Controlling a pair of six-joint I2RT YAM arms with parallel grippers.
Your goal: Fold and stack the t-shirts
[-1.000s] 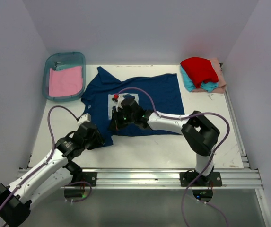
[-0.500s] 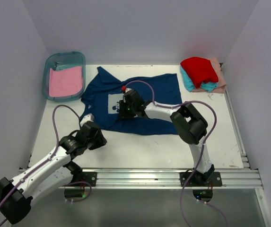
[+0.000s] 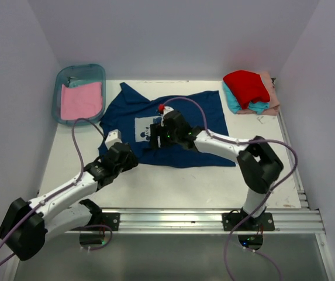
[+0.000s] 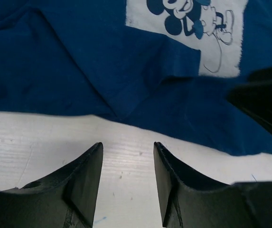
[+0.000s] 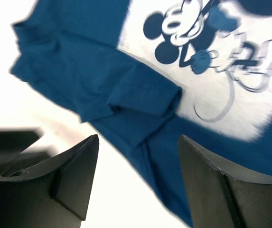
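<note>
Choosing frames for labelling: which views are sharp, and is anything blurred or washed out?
Right wrist: motion-blurred, the cartoon print smeared, the table blown out white. Left wrist: sharp, folds of the navy t-shirt crisp. Top external: sharp, evenly lit.

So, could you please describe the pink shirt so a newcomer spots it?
At the table's far left corner sits a teal bin. The pink shirt lies inside it, apart from the blue shirt spread mid-table and the red-topped pile far right.

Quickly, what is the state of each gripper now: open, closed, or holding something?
The left gripper is open, holding nothing.
The right gripper is open, holding nothing, above the navy t-shirt.
</note>
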